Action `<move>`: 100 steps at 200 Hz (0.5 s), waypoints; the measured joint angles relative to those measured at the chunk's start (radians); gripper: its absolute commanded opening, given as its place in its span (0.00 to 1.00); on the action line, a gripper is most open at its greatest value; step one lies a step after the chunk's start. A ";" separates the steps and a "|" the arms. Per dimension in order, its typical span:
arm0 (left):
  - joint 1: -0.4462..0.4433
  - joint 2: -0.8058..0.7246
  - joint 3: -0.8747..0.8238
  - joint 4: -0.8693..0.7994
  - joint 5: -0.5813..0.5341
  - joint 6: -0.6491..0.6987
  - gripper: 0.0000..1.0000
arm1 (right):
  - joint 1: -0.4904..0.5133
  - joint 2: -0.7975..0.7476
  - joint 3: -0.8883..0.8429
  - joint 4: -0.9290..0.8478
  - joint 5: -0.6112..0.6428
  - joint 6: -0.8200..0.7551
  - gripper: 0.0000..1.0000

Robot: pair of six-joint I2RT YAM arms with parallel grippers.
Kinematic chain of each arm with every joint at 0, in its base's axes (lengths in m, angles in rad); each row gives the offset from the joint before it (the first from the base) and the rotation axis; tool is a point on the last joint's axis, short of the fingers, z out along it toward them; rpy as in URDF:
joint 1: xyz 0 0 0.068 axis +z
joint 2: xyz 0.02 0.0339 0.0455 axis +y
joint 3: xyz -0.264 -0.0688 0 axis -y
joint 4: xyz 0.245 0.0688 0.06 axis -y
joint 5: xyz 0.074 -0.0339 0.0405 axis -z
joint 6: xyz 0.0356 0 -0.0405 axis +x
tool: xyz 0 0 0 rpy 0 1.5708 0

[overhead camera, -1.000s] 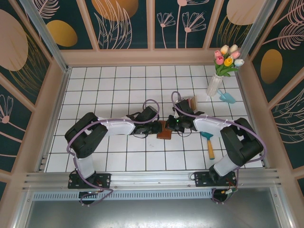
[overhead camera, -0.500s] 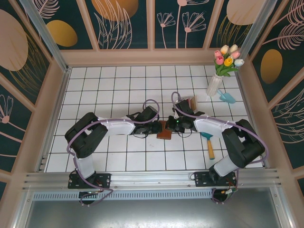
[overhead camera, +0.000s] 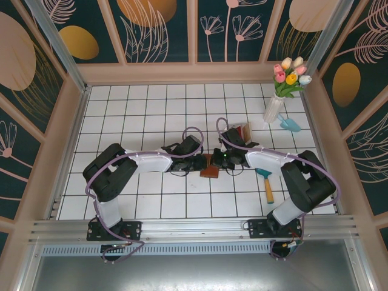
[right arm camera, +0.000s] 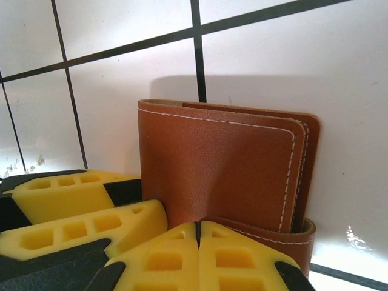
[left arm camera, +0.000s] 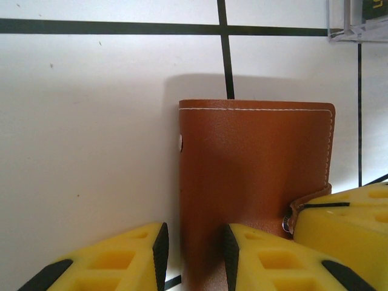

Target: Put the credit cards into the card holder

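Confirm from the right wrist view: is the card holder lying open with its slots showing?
No, the card holder is folded shut, its stitched brown cover facing the camera.

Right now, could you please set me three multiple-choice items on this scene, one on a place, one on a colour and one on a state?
1. Where is the small brown leather card holder? A far left corner; B between the left gripper and the right gripper; C near right corner.
2. What colour are the gripper fingers? A yellow; B grey; C blue.
3. How is the card holder? A folded shut; B spread open; C torn apart.
Answers: B, the top view shows both arms' tips flanking it; A, both wrist views show yellow fingers; A, the right wrist view shows its leaves stacked under the strap.
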 measured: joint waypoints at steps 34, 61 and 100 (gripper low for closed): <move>0.000 0.000 0.000 0.000 0.000 -0.003 0.32 | 0.013 0.028 0.026 -0.022 0.022 -0.011 0.00; 0.000 0.000 -0.001 0.002 0.000 -0.004 0.32 | 0.016 0.042 0.028 -0.024 0.031 -0.014 0.00; 0.000 -0.006 -0.014 0.019 -0.002 -0.006 0.32 | 0.019 0.042 0.058 -0.059 0.035 -0.031 0.01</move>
